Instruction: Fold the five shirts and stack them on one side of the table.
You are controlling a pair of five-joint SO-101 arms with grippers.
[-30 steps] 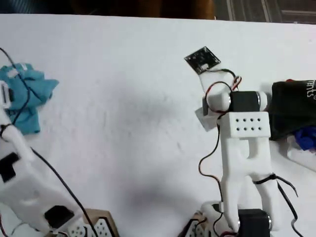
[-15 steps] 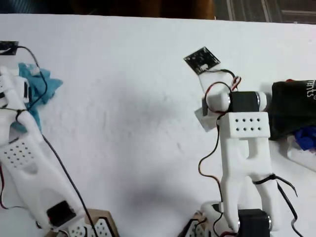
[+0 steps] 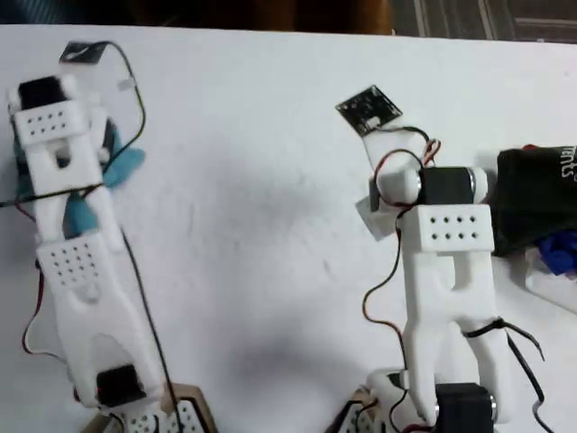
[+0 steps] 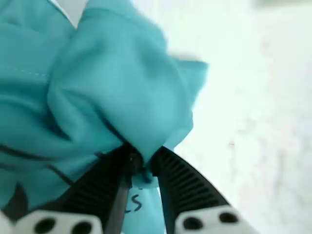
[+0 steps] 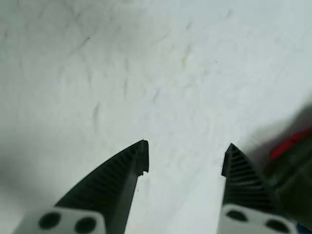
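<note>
- Left hand (image 4: pixel 141 163) pinches a fold of the blue shirt (image 4: pixel 112 87), at 10 o'clock on the surface (image 3: pixel 252 180).
- Right hand (image 5: pixel 185 156) spread, just above the surface.
- Black shirt (image 3: pixel 536 203) at the 3 o'clock edge.

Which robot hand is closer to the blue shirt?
The left. The left gripper is clamped right on the blue shirt, pinching its cloth. The right gripper hangs open over bare table, far off to the other side.

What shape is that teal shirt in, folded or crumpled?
Crumpled: the teal shirt bunches in loose lumps, pinched in the left claw.
</note>
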